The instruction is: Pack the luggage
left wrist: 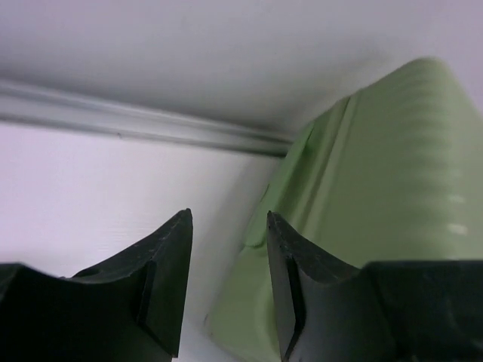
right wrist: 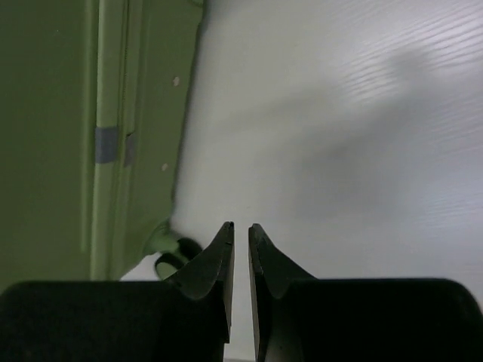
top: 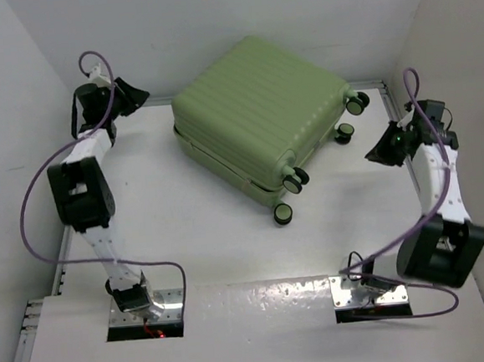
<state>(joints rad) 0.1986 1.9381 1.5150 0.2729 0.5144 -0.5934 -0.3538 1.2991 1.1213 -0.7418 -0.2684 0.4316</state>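
The luggage (top: 257,104) is a large pale-green ribbed hard-shell suitcase. It lies flat and closed at the back middle of the table, with its black caster wheels (top: 283,214) toward the right and front. My left gripper (top: 130,96) is open and empty, just left of the suitcase's back-left corner. That corner fills the right of the left wrist view (left wrist: 392,173), beside the gripper (left wrist: 226,215). My right gripper (top: 382,149) is right of the wheels, apart from them. In the right wrist view the gripper (right wrist: 241,226) is shut and empty; the suitcase side (right wrist: 53,136) and one wheel (right wrist: 173,253) show at left.
White walls enclose the table at the back, left and right. A low rail (left wrist: 136,121) runs along the back edge, close to my left gripper. Bare white tabletop (top: 231,249) lies between the suitcase and the arm bases.
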